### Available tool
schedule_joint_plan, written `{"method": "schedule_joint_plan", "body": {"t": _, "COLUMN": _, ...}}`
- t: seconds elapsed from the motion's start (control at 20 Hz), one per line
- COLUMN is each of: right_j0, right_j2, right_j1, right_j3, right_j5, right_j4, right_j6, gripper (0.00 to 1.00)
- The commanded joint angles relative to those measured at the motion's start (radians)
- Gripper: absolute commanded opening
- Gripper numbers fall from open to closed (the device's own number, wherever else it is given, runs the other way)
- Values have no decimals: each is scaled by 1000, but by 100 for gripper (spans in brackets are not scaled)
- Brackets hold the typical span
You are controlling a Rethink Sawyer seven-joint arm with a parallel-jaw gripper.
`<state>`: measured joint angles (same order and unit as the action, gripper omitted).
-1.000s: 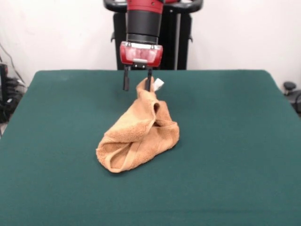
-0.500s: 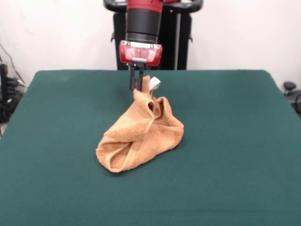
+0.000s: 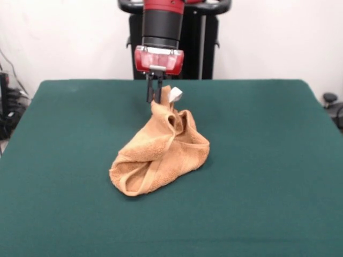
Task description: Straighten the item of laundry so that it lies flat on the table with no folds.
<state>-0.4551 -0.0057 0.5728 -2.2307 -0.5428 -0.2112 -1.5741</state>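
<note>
The item of laundry (image 3: 161, 150), an orange-tan terry towel, lies bunched and folded on the dark green table (image 3: 268, 160), left of centre. Its far corner is pulled up into a peak, with a small white tag (image 3: 176, 95) sticking out beside it. My gripper (image 3: 155, 96) hangs from the red and black arm straight above that peak. Its fingers are shut on the raised corner of the towel. The lower part of the towel rests on the table in a rolled fold with a border band showing.
The robot's black pedestal (image 3: 203, 48) stands behind the table's far edge. Dark equipment and cables (image 3: 8, 107) sit off the table's left side, and a dark object (image 3: 332, 104) lies beyond the right edge.
The fingers have closed from open to shut on the towel's raised corner. The towel's upper part has bunched and shifted slightly left. The last half second shows almost no motion.
</note>
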Motion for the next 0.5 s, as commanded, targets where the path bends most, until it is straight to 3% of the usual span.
{"method": "schedule_joint_plan", "body": {"t": 0.05, "right_j0": 6, "right_j2": 73, "right_j1": -31, "right_j3": 47, "right_j5": 78, "right_j4": -17, "right_j6": -187, "gripper": 0}}
{"method": "schedule_joint_plan", "body": {"t": 0.5, "right_j0": -43, "right_j2": 72, "right_j1": 87, "right_j3": 23, "right_j5": 289, "right_j4": -44, "right_j6": -117, "gripper": 0}}
